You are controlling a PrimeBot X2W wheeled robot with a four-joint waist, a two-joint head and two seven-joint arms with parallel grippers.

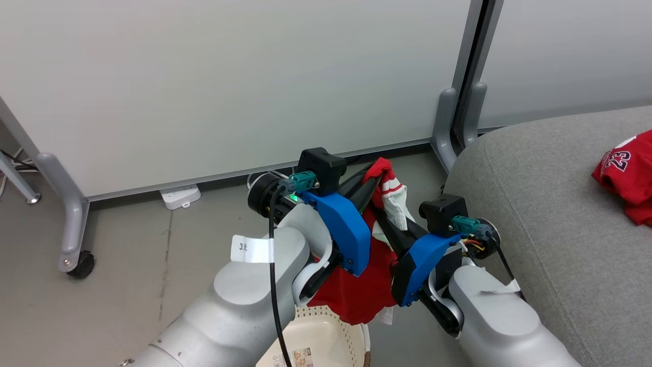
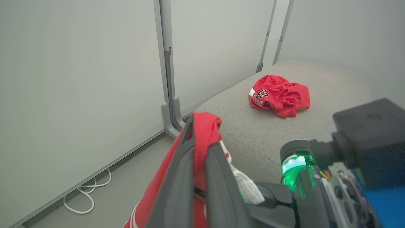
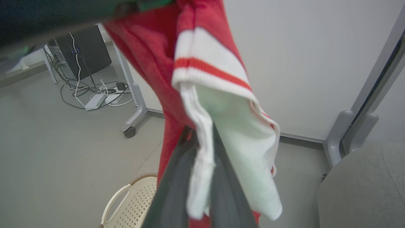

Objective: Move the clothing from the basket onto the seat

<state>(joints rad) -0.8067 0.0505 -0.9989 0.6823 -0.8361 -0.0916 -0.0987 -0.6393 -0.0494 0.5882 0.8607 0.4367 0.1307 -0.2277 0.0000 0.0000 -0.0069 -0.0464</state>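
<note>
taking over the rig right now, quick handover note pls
Left gripper: shut on the held garment, which hangs over the basket.
Right gripper: shut on the same garment's white trim.
Done: one red jersey lies on the seat.
Left: carry the held garment right to the seat and release. The part of the basket in view looks empty; the arms hide the rest, so check it.
</note>
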